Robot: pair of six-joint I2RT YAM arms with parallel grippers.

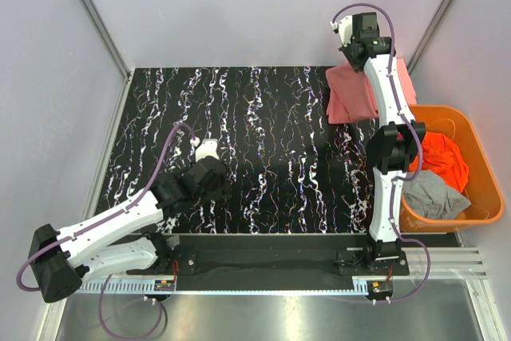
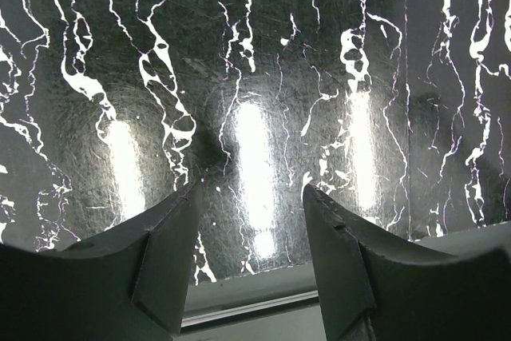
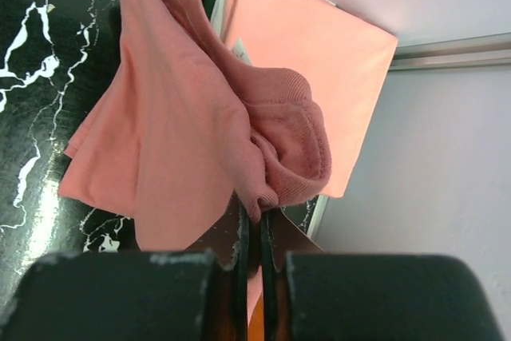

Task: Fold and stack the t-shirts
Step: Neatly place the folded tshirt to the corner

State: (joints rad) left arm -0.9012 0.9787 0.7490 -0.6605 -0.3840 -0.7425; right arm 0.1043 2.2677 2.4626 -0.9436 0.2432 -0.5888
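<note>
The right gripper (image 3: 255, 215) pinches the salmon-pink t-shirt (image 3: 160, 141) at the far right corner, its bulk draped left of the folded peach-pink t-shirt (image 3: 319, 53); the left gripper (image 2: 251, 197), agape and empty, hangs well apart.

Top view overhead, wide — wrist views close, sharing marbled table (image 1: 263, 141).

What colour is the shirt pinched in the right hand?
It is a salmon-pink shirt, darker than the peach shirt behind it; clearest in the right wrist view.
</note>
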